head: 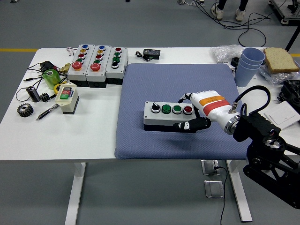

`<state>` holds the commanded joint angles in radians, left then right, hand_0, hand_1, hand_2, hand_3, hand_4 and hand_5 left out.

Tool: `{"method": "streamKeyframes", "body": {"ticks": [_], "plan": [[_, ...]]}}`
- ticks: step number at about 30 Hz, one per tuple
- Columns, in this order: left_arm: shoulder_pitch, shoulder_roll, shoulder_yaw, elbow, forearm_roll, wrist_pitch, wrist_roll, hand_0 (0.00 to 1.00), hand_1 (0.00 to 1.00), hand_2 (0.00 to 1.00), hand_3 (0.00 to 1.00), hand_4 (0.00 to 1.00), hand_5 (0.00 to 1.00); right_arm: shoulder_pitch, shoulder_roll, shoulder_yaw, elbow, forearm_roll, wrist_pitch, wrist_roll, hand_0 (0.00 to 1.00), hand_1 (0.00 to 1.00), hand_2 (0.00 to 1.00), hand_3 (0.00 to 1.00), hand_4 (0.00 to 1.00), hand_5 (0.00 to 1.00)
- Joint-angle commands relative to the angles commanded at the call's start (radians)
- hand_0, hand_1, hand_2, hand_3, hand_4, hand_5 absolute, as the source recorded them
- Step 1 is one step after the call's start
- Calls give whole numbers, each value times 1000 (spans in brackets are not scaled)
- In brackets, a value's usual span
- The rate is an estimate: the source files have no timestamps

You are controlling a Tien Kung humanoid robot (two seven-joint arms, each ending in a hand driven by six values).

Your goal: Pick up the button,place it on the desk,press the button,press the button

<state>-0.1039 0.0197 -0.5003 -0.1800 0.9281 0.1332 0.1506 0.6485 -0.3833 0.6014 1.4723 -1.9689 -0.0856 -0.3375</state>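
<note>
Right white-shelled robot hand (pixel 194 112) reaches over the grey four-button control box (pixel 169 115) at its right end, on blue mat (pixel 178 84).

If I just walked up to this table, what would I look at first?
Probably the white robot hand with its orange stripe, reaching in from the right to the grey button box in the middle of the blue mat. Next, the three colourful button boxes at the table's far left, and the blue cups far right.
</note>
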Motion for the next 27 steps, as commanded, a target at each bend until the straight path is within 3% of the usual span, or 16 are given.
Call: {"method": "streamKeyframes", "body": {"ticks": [19,23,27], "plan": [[3,-3,-10,0,13,-1,3,624,657,677,593,344,648,-7,11,-44,-36,3,22,-8,84,2,207,707,943,677],[5,-4,-13,0,16,-1,3,623,657,677,594,343,651,-16,9,-4,-14,10,-11,1,108,2,223,711,938,672],[5,-3,-18,0,24,-1,4,623,657,677,594,343,651,-28,-4,53,17,80,-84,40,108,2,223,711,938,672]]}}
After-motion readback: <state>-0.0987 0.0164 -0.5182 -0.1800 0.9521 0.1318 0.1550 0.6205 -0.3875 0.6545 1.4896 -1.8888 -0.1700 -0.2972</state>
